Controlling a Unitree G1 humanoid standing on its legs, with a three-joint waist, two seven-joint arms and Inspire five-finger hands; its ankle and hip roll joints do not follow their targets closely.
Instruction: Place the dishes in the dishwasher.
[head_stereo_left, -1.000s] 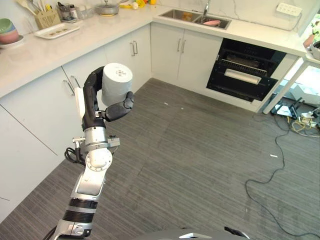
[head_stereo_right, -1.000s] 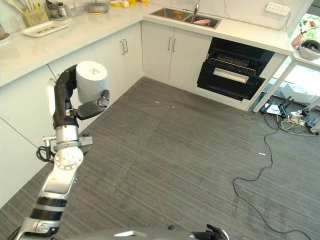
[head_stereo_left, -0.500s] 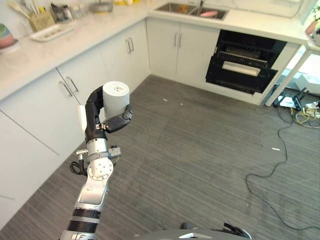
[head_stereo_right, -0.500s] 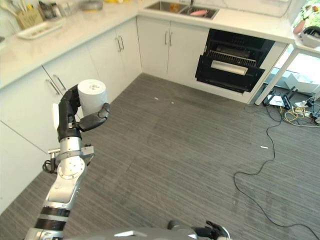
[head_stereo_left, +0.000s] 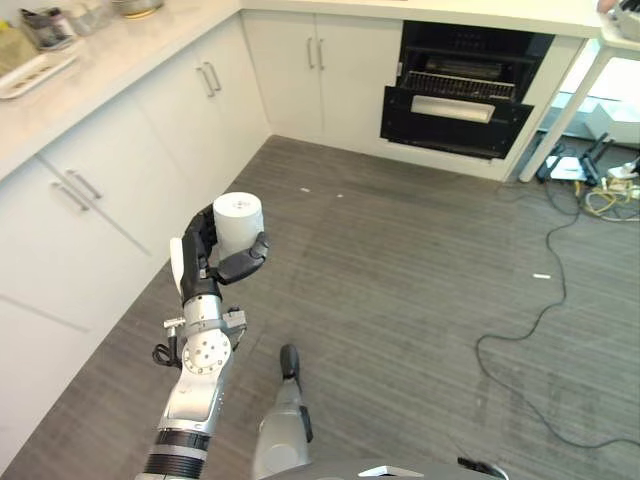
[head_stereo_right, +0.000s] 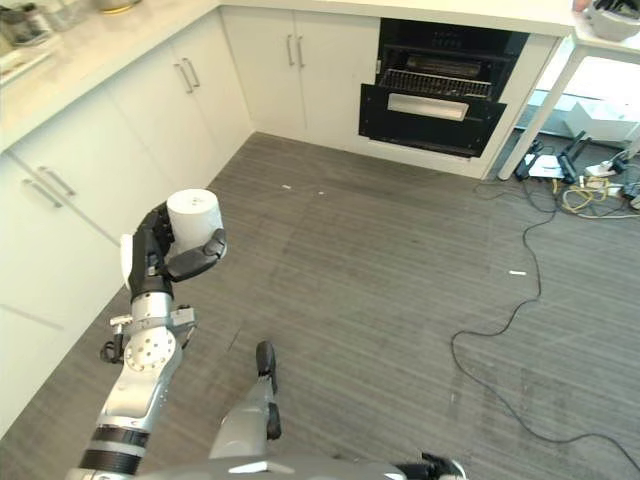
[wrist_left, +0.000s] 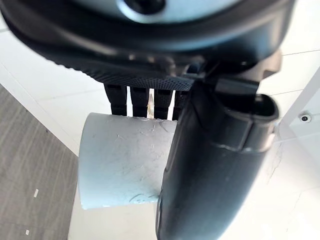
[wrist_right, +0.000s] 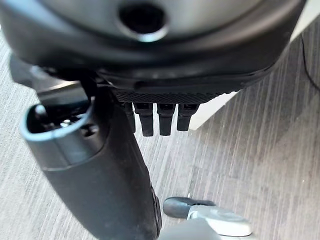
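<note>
— What's hard to read from your end?

— On my left wrist feed the left hand (head_stereo_left: 210, 262) covers much of the cup (head_stereo_left: 239, 221): the thumb lies across its near side and the fingers (wrist_left: 145, 101) curl round behind it, so I can't see the cup's mouth or which end points up. From the head cameras I get a flat, pale round face on top, with a few small marks I can't make out.

— So it's holding it?

— Yes, I've got the left hand wrapped round the cup, thumb on one side, fingers on the other, raised upright above the wrist.

— Surface?

— A plain cylinder, matte light grey, faintly scuffed with fine scratches. The hand is dark and ribbed along the fingers.

— And the right one?

— The right hand (wrist_right: 125, 165) hangs over the grey, striped plank floor (head_stereo_left: 400, 270); I see short finger stubs and the thumb, open, with nothing in them.

— The dishwasher?

— The dishwasher (head_stereo_left: 458, 88) sits well ahead of the left hand and off toward the right hand's side, black, door partly dropped, a wire rack (head_stereo_left: 456, 86) inside. Its interior behind the rack is too dark to read.
</note>
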